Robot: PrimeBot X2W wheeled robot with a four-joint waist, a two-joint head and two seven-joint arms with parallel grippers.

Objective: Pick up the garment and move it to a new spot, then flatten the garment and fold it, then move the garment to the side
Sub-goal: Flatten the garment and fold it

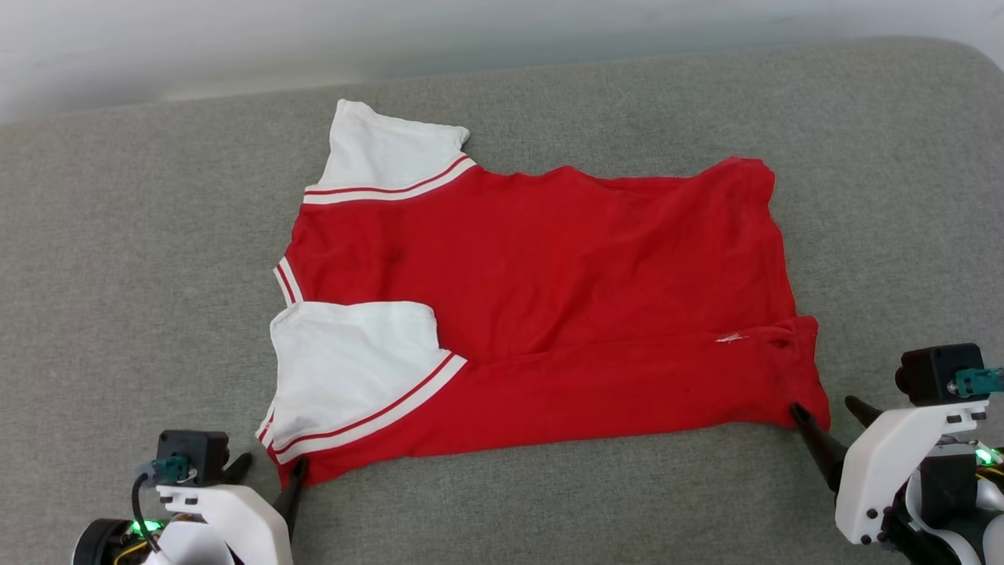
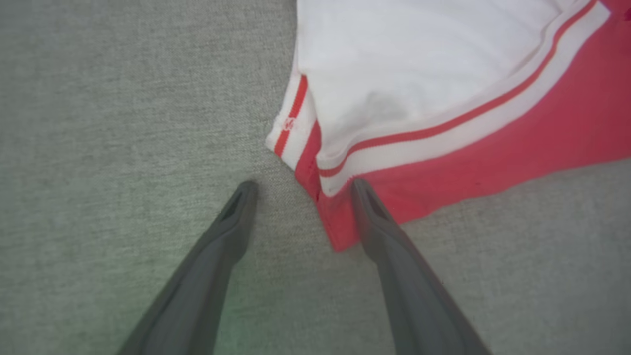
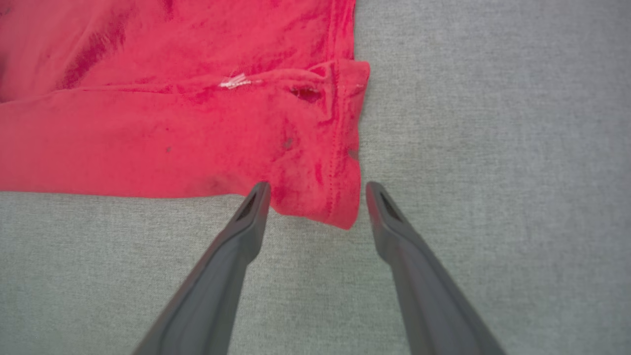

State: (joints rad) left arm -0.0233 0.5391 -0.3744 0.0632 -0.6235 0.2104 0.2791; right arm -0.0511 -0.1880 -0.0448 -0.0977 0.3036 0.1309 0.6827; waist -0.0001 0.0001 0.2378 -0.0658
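The garment (image 1: 541, 290), a red jersey with white short sleeves and striped trim, lies flat on the grey surface with its near long edge folded over; no lettering faces up. My left gripper (image 1: 271, 471) is open at the near left corner, and in the left wrist view the gripper (image 2: 300, 190) straddles the garment's (image 2: 443, 98) corner by the white sleeve. My right gripper (image 1: 827, 408) is open at the near right corner; in the right wrist view the hem corner of the garment (image 3: 172, 123) lies between the tips of the gripper (image 3: 318, 190).
The grey fabric surface (image 1: 118, 314) spreads wide on all sides of the garment. Its far edge meets a pale wall (image 1: 235, 39) at the top of the head view.
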